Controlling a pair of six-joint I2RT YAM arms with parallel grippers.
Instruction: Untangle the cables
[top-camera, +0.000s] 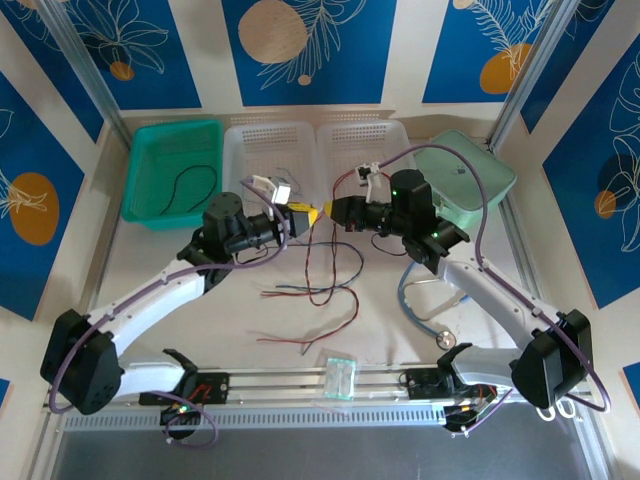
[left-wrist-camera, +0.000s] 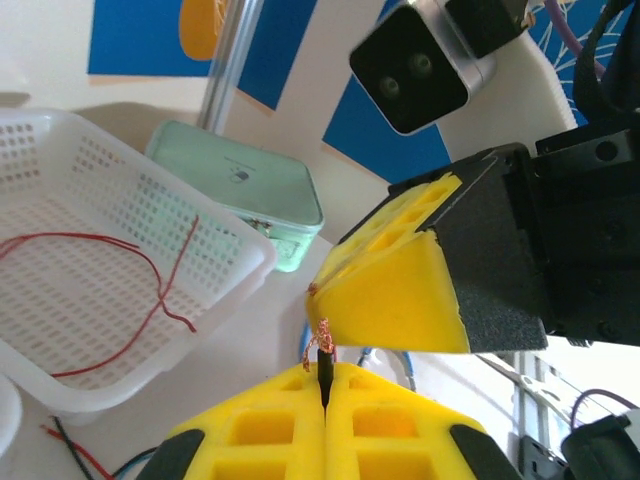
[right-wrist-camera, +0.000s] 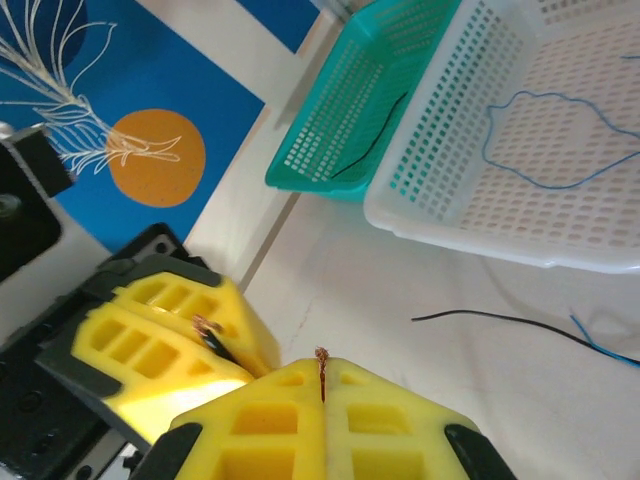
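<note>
Left wrist view: we see the left gripper (left-wrist-camera: 325, 388) clamped tight on a black wire (left-wrist-camera: 325, 364); the right gripper (right-wrist-camera: 322, 386) pinches a copper-tipped strand (right-wrist-camera: 322, 362). We judge both are lifted so the cables (top-camera: 325, 290), tangled on the surface (top-camera: 232, 335), pull apart.

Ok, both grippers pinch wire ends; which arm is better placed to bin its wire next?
Left, probably. The left gripper is shut on a black cable, and the teal basket with a black wire inside sits on its side. The right gripper pinches a copper-tipped cable of unclear colour.
</note>
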